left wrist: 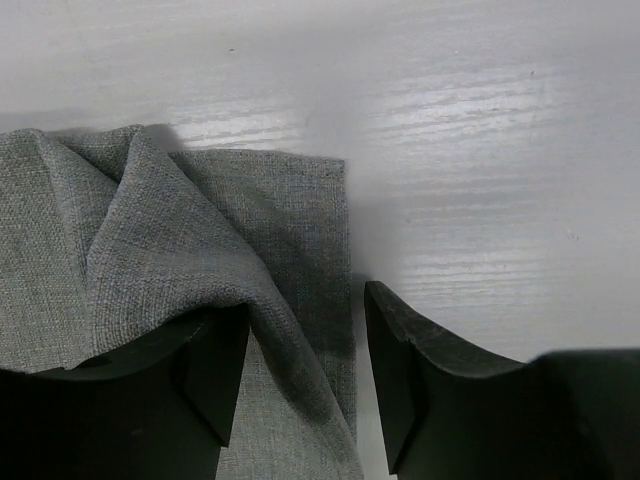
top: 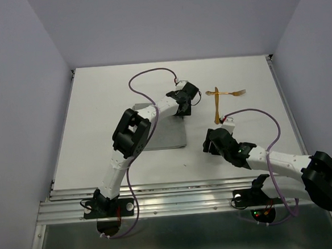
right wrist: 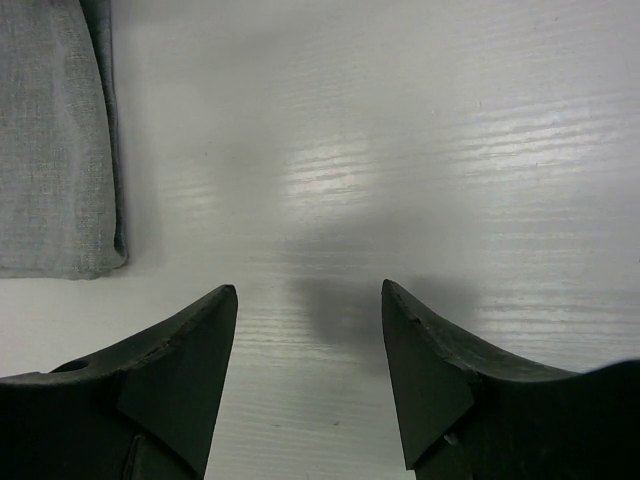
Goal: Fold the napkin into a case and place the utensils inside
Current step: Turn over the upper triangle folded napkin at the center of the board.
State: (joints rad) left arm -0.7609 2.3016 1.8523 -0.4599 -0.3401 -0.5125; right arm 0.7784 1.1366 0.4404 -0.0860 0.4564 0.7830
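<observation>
The grey napkin (top: 168, 134) lies folded flat on the white table; my left arm covers much of it. My left gripper (top: 182, 108) is at its far right corner. In the left wrist view the napkin (left wrist: 150, 230) has a raised fold draped over the left finger (left wrist: 215, 380), and the left gripper (left wrist: 305, 300) has its jaws apart with cloth between them. The two golden utensils lie crossed at the far right: a fork (top: 232, 92) and a second piece (top: 216, 106). My right gripper (top: 212, 144) is open and empty (right wrist: 310, 290) over bare table, right of the napkin's near corner (right wrist: 50, 130).
The white table (top: 96, 106) is walled by pale panels on three sides. A metal rail (top: 160, 202) runs along the near edge by the arm bases. Purple cables (top: 151, 74) loop above both arms.
</observation>
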